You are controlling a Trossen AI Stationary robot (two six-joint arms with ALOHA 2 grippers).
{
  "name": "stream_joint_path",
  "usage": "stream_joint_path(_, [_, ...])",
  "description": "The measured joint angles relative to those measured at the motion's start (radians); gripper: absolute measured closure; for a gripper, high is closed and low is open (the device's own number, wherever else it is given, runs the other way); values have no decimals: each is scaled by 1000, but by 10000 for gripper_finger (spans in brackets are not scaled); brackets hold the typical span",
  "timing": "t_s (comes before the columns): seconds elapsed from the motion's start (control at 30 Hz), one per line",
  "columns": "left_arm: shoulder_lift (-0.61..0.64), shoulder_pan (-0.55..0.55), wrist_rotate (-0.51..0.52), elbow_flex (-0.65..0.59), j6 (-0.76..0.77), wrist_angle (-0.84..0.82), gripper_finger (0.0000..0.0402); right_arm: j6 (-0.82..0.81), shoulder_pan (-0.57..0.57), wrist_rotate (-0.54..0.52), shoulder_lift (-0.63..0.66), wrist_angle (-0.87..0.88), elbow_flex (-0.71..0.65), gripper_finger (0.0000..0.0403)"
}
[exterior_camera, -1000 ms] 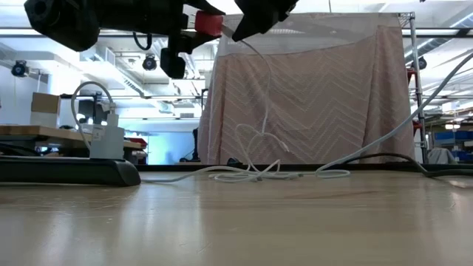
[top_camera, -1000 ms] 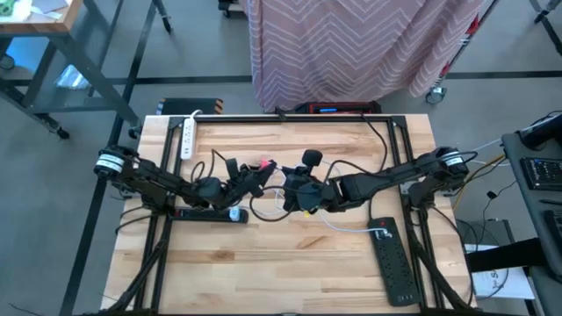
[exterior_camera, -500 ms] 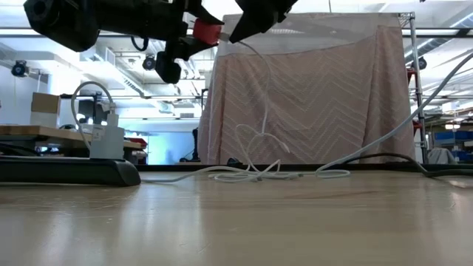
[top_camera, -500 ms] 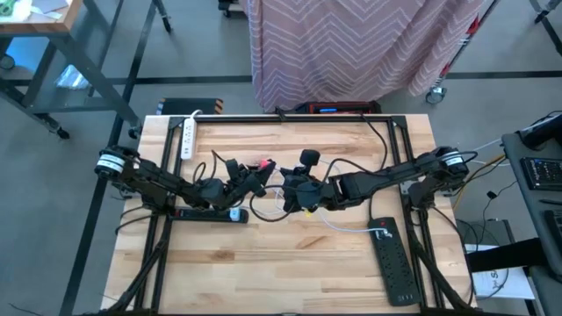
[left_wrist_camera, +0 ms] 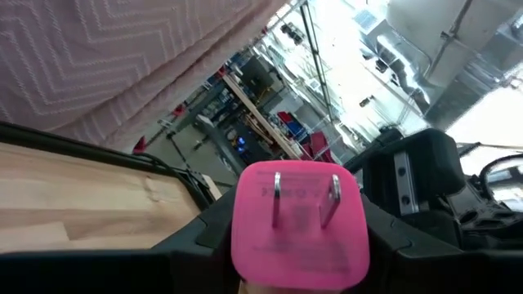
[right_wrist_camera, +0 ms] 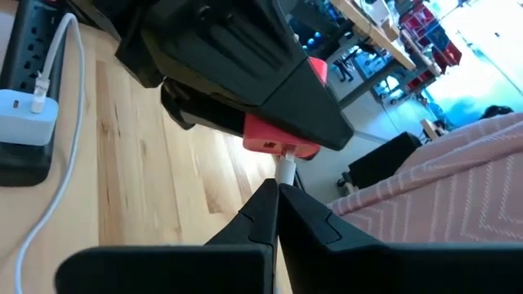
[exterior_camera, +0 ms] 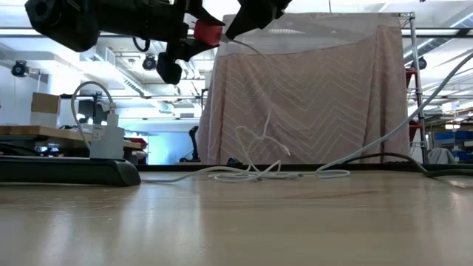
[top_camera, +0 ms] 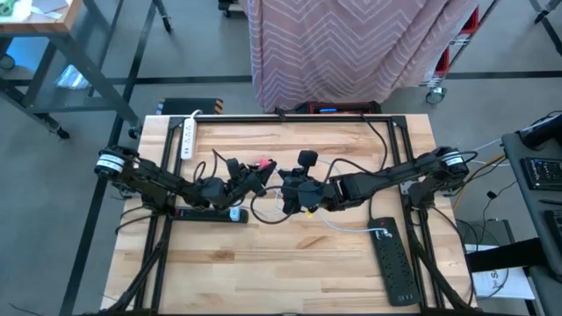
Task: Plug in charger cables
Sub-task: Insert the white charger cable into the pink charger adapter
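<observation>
High view shows both arms meeting above the middle of the wooden counter (top_camera: pixel 290 263), just beside the black power strip (top_camera: pixel 211 213). The left gripper (top_camera: pixel 255 175) is closed around a pink plug block (left_wrist_camera: pixel 297 222), held raised off the counter on the far side of that strip, prongs pointing outward in the left wrist view. The right gripper (right_wrist_camera: pixel 278 200) is pinched tight on the thin white charger cable (right_wrist_camera: pixel 285 171) right where it enters the back of the pink block. The cord's slack trails down to a loose tangle on the counter, beyond the strip's end. A white charger (right_wrist_camera: pixel 20 110) already sits plugged into the strip. The step in hand appears to be seating the cable connector into the block. Next, the block's prongs likely need lining up with a free strip socket and pressing in.
</observation>
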State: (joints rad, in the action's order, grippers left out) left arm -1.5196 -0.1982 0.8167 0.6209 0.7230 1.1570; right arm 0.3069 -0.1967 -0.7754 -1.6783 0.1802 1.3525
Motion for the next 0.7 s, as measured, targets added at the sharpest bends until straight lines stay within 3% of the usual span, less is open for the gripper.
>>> stream_joint_path(0.7, [2,-1,-73,0,-20,3,266,41,-7,9,1,-48,2,403])
